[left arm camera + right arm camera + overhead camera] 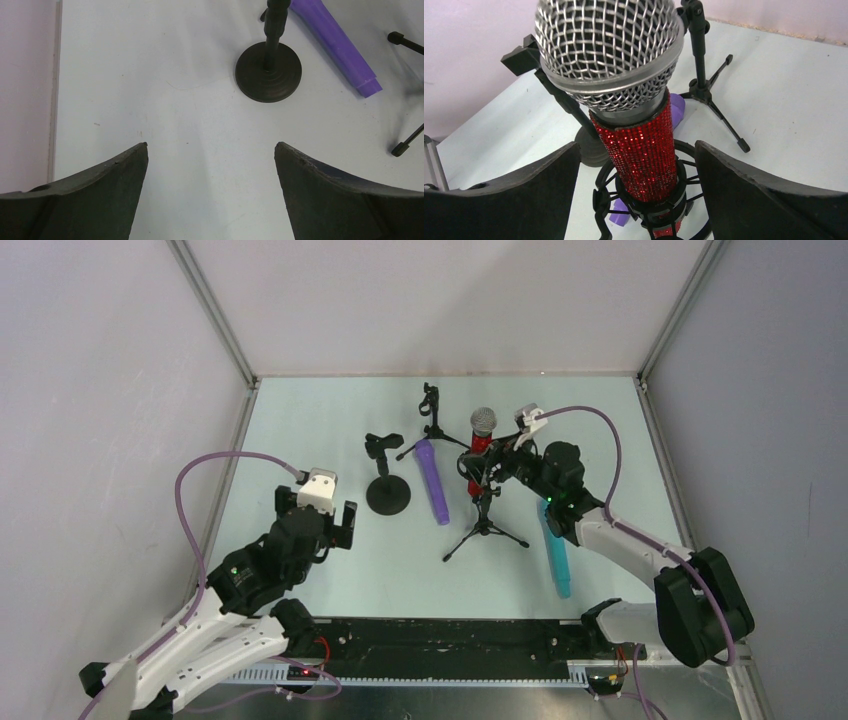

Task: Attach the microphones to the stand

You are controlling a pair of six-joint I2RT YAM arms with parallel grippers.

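The glittery red microphone (481,436) with a silver mesh head stands upright in the shock-mount clip (604,200) of the tripod stand (485,525). My right gripper (636,145) is open around its red body (644,150), with a gap on each side. The purple microphone (433,481) lies flat left of that stand. To the right, partly under my right arm, lies the teal microphone (556,558). My left gripper (211,145) hangs open and empty over bare table, short of the round-base stand (268,72).
A second small tripod stand (432,410) stands behind the purple microphone. The round-base stand (387,493) carries an empty clip. In the left wrist view the purple microphone's tail (340,45) and a tripod foot (407,140) lie at the right.
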